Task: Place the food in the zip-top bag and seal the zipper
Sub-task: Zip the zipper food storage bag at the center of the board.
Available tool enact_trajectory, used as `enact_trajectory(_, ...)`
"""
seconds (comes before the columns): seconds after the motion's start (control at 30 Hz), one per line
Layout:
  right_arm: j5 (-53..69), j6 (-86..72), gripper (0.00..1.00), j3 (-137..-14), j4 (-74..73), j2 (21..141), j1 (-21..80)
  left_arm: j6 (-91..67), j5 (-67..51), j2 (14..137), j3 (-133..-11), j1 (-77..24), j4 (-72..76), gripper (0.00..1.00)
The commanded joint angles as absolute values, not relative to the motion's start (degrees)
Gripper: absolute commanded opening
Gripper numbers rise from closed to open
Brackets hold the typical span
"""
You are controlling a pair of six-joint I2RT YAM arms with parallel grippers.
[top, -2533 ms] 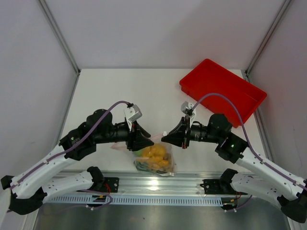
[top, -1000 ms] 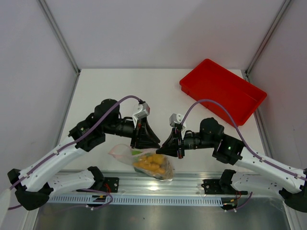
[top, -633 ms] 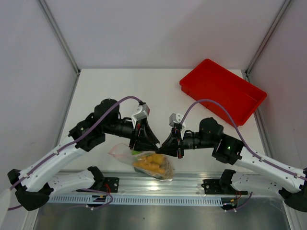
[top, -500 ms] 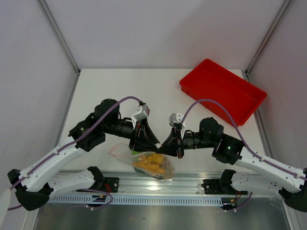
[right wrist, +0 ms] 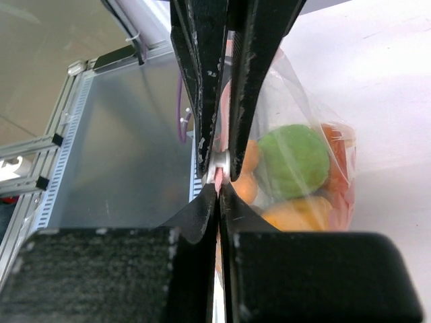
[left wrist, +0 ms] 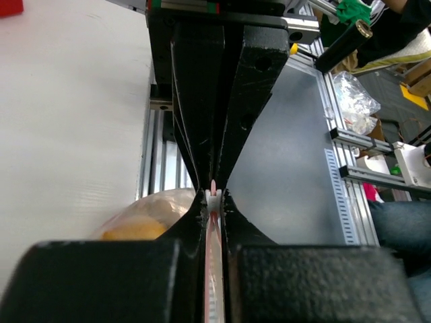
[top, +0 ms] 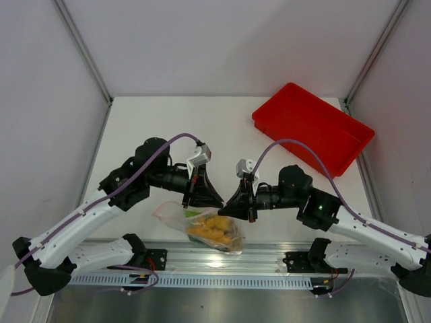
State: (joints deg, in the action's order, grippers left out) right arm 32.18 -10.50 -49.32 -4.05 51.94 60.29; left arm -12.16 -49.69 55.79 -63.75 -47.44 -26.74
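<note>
Left gripper (left wrist: 213, 194): jaws closed flat on the zipper (left wrist: 213, 235). Only a thin pinkish-red sliver and a small white piece show between the black fingers.

Right gripper (right wrist: 219, 176): jaws likewise clamped on the same strip, a little pink visible at the pinch.

In the top view the two grippers meet tip to tip, and their bodies cover part of the bag's mouth. Whether the zipper is sealed along its length cannot be told.

The zip-top bag (top: 174, 213) sits just below the grippers at the near edge of the worktop (top: 202, 128), beside the metal rail (top: 269, 254). Whether it rests on the surface or hangs cannot be told.

The food (top: 215, 227) is inside the bag. Yellow-orange lumps and some green read through the crinkled plastic. The right wrist view shows a green round piece (right wrist: 293, 161) among orange ones. Individual pieces cannot be counted.

The red tray (top: 313, 128) lies well apart at the far right.
</note>
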Motion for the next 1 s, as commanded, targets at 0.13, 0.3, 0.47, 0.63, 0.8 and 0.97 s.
enact_trajectory(0.13,21.46,-13.18,0.0,-51.24,-0.7,51.86,61.43,-13.01,-48.43,57.57,-65.65,-47.02,-29.79,0.01)
enact_trajectory(0.3,6.61,-15.11,0.0,-49.75,2.28,50.63,64.6,-13.27,-44.92,57.92,-66.53,-47.02,-31.81,0.01)
enact_trajectory(0.47,-1.3,-17.84,0.0,-46.5,7.81,47.38,65.74,-13.18,-40.09,57.75,-67.5,-47.02,-34.18,0.01)
enact_trajectory(0.63,-2.99,-18.37,0.0,-46.84,8.18,46.05,65.92,-11.87,-35.51,57.57,-67.5,-47.02,-37.26,0.01)
enact_trajectory(0.8,5.77,-16.36,0.0,-48.68,6.07,48.24,65.57,-11.95,-37.26,56.6,-67.59,-46.93,-36.12,0.01)
enact_trajectory(0.97,26.52,-12.75,0.23,-54.49,-4.38,53.7,61.08,-12.74,-39.99,57.21,-69.96,-46.93,-34.63,0.0)
